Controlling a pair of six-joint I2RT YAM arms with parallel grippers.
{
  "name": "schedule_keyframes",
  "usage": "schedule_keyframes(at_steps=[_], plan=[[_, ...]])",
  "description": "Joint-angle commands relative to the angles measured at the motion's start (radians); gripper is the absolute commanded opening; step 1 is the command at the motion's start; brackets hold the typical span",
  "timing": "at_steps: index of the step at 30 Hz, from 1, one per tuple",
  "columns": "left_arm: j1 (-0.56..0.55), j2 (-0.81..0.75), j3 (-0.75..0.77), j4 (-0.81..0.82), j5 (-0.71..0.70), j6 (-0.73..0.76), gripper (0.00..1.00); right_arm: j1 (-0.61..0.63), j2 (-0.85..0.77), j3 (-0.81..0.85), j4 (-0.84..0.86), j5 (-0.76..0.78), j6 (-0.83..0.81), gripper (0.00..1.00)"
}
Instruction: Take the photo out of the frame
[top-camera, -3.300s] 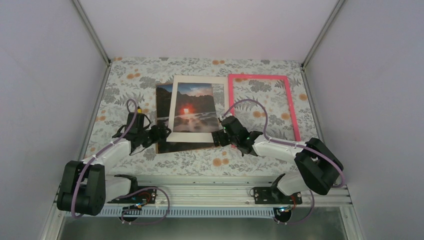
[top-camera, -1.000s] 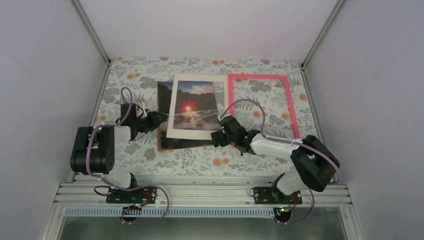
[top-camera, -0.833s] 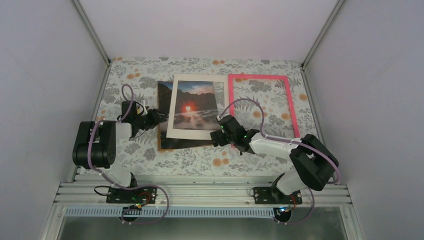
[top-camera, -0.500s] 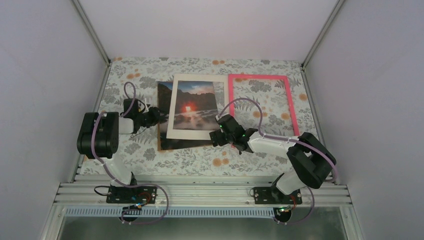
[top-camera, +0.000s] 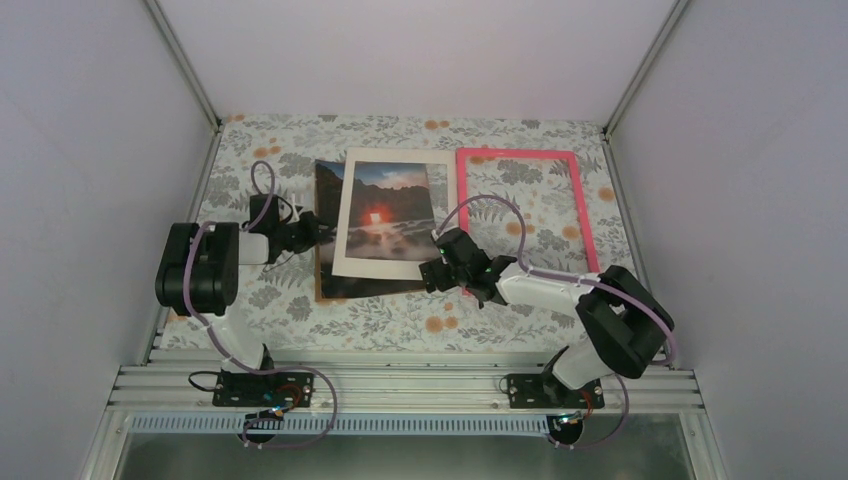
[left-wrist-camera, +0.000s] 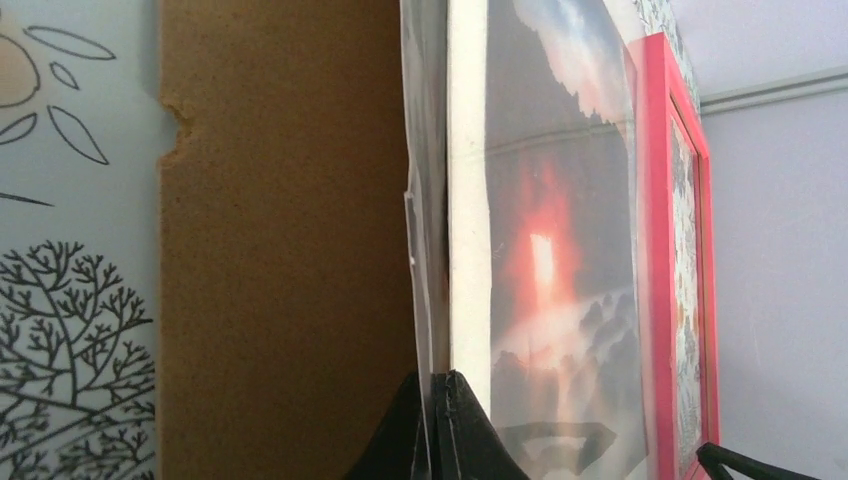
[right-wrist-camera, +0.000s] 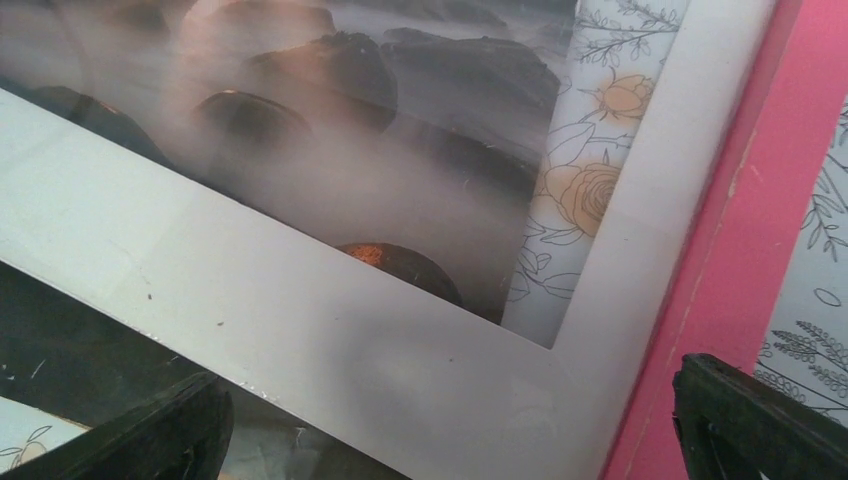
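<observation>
The pink frame (top-camera: 518, 210) lies empty on the right of the table, its edge also showing in both wrist views (left-wrist-camera: 660, 250) (right-wrist-camera: 740, 250). The photo (top-camera: 330, 200) lies under a white mat (top-camera: 392, 268), sticking out past the mat's left and lower sides, with the red sun showing through the window. My left gripper (top-camera: 316, 232) is shut on the photo's thin left edge (left-wrist-camera: 425, 250), which stands raised off the brown board (left-wrist-camera: 280, 250). My right gripper (top-camera: 432, 272) hangs open over the mat's lower right corner (right-wrist-camera: 300, 320), fingers well apart and nothing between them.
The floral tablecloth (top-camera: 280, 150) covers the table, which grey walls enclose on three sides. The brown board (top-camera: 322, 292) peeks out below the photo at its lower left. Through the right of the mat's window the tablecloth pattern (right-wrist-camera: 590, 150) shows.
My left gripper has closed on the photo's left edge, and the left arm's elbow has swung up and back. The right arm has barely shifted.
</observation>
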Motion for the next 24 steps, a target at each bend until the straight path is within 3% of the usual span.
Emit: schedule_keyframes(at_steps=[1,13,24], plan=[[-0.002,-0.102,0.027,-0.107,-0.061,0.083,0.02,-0.004,-0.062,-0.025,0.015,0.019,0.011,1.0],[0.006,-0.393,0.057,-0.535,-0.314,0.204,0.02,-0.004,-0.208,-0.137,0.086,0.008,0.006,1.0],[0.011,-0.602,0.244,-0.935,-0.538,0.269,0.02,-0.006,-0.312,-0.21,0.127,-0.015,0.004,1.0]])
